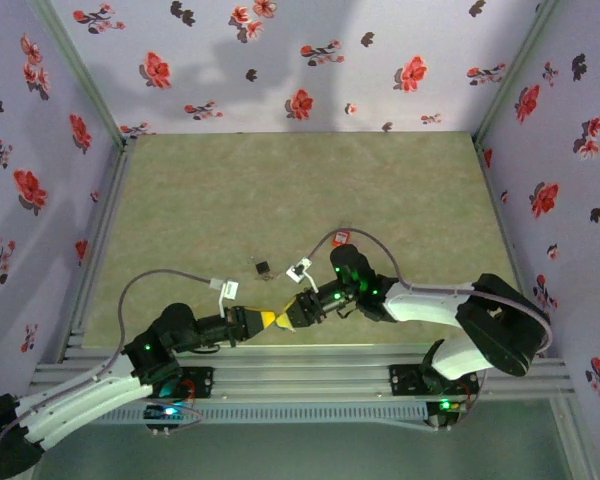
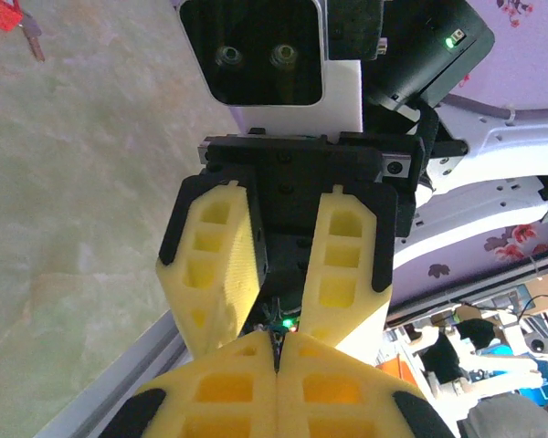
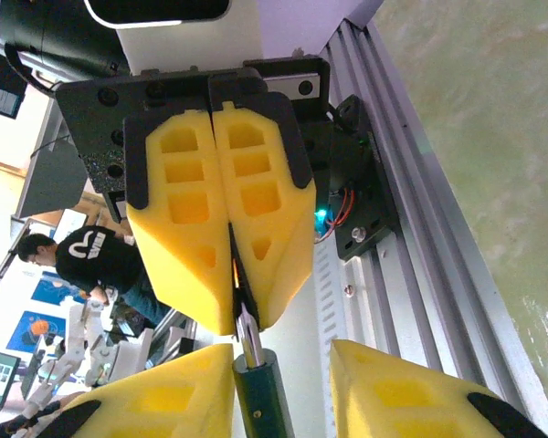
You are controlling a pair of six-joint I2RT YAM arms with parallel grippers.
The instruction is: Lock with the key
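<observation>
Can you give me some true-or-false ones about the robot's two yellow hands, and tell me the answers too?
1. The left hand is pinched shut on a thin silvery piece. True.
2. The right hand is squeezed shut too. False: its fingers stand apart.
3. A dark green thing sits between the right hand's fingers. True.
4. The two hands are far apart. False: they meet tip to tip.
5. A red tag lies on the table. True.
</observation>
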